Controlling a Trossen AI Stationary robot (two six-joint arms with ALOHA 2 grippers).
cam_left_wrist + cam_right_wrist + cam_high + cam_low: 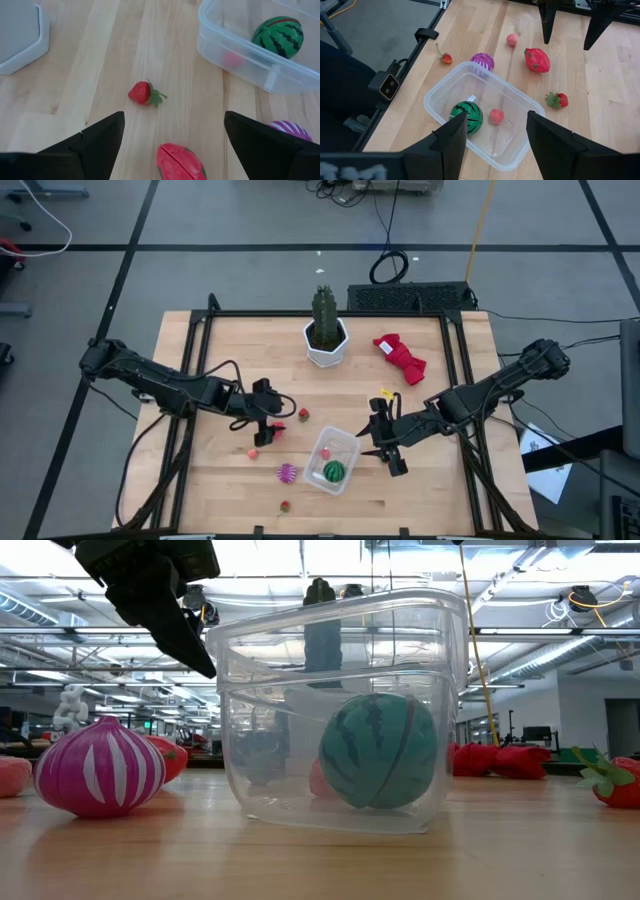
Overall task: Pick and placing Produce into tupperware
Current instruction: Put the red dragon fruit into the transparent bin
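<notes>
Nearest me, clear plastic tupperware [335, 715] holds striped green watermelon ball [378, 751] and small pink piece [496, 116]. Left gripper [170, 135] gapes wide, empty, above faceted red fruit [181, 162]; right gripper [496, 137], part-open, grips nothing. Strawberry [141, 92], purple striped onion [100, 767] remain.

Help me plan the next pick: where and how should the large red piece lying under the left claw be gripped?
Grip the red piece across its narrow middle, coming straight down from above. It lies flat on the table, elongated, between the open fingers of the left claw, with free space on both long sides.
</notes>
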